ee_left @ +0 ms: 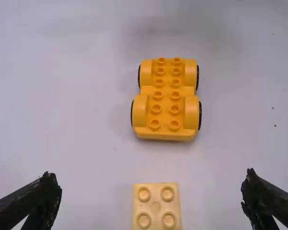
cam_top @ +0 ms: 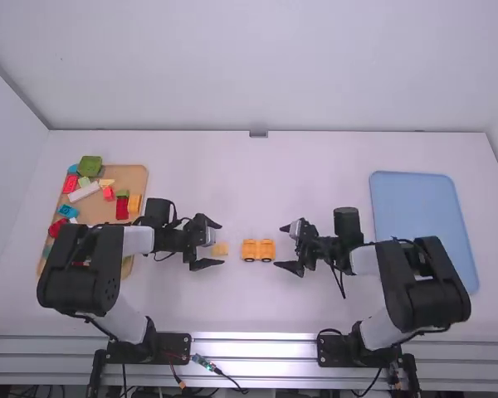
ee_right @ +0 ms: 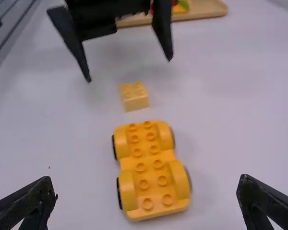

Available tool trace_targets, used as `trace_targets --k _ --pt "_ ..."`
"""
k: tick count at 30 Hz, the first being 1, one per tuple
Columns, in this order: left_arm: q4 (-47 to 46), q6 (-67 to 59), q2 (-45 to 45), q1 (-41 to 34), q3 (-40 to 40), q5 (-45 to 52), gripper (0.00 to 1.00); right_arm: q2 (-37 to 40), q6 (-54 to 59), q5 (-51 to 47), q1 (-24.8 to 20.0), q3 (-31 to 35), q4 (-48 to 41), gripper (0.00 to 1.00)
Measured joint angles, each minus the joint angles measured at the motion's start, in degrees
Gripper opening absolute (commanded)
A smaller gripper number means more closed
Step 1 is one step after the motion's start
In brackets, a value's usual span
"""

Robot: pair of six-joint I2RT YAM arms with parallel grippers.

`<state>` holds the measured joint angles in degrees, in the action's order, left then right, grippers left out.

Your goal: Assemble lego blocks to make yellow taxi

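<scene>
Near the table's middle, the yellow-orange wheeled base (cam_top: pixel 258 250) stands on its wheels, studs up, also in the left wrist view (ee_left: pixel 166 100) and the right wrist view (ee_right: pixel 149 167). A pale yellow four-stud block (cam_top: pixel 221 249) lies apart from it on the left, at the mouth of my left gripper (cam_top: pixel 219 245); the left wrist view has the block (ee_left: pixel 156 207) between the spread fingers of that gripper (ee_left: pixel 151 197), touching neither. My right gripper (cam_top: pixel 285 247) is open just right of the wheeled base; in the right wrist view that gripper (ee_right: pixel 146 195) holds nothing.
On the left, a wooden tray (cam_top: pixel 134 176) carries several blocks, among them a green block (cam_top: pixel 90 166), a white one (cam_top: pixel 84 192) and red ones; the left arm extends over its lower part. A blue tray (cam_top: pixel 415 207) lies at the right, beyond the right arm.
</scene>
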<state>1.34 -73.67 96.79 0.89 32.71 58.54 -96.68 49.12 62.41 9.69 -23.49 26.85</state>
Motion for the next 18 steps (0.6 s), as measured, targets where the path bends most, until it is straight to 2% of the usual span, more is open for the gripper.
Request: trace_targets --k 5,18 --pt "1.1 0.8 0.2 0.0 -0.1 0.0 0.99 -4.6 5.8 -1.0 3.3 -0.1 4.4 0.99" --pt "0.7 1.3 0.6 -0.3 -0.1 -0.1 0.99 -13.7 3.5 -6.5 8.9 -0.4 20.3 0.99"
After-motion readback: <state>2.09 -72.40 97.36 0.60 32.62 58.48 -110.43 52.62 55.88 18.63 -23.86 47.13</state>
